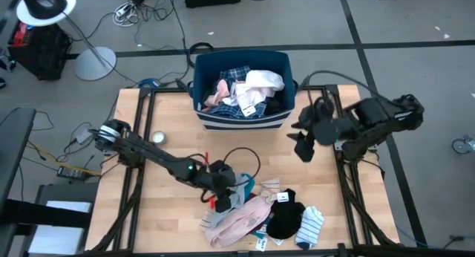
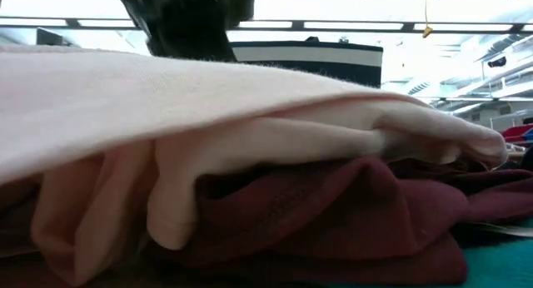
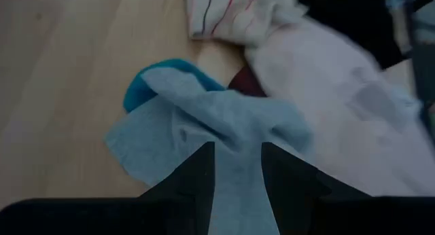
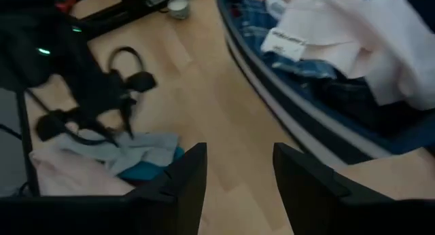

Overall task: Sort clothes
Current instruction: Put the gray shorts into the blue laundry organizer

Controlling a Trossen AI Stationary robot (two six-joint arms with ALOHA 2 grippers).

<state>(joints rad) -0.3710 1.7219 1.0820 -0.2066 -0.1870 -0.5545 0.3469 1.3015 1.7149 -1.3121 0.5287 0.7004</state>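
Observation:
The clothes lie in a heap near the table's front edge: a pale pink garment (image 1: 237, 220) over a maroon one (image 2: 333, 205), a black piece (image 1: 286, 216), a striped sock (image 1: 310, 227) and a grey-blue cloth (image 3: 204, 126) over a teal piece (image 3: 146, 82). More clothes fill the dark blue bin (image 1: 241, 116) at the far edge. My left gripper (image 1: 223, 196) is open at the heap's left end, its fingers apart over the grey-blue cloth (image 4: 136, 150). My right gripper (image 1: 303, 144) hangs open and holds nothing, high beside the bin's right end. My left gripper (image 3: 238, 174) comes slanting down from the table's left side over the grey-blue cloth's near part (image 3: 238, 140), fingers apart. Whether the fingertips touch the cloth I cannot tell.
A small white round thing (image 1: 157, 137) sits on the table's left part. A black cable (image 1: 241, 154) loops over the wood between bin and heap. Bare wood (image 4: 204, 79) shows in front of the bin. Dark rails run along both table sides.

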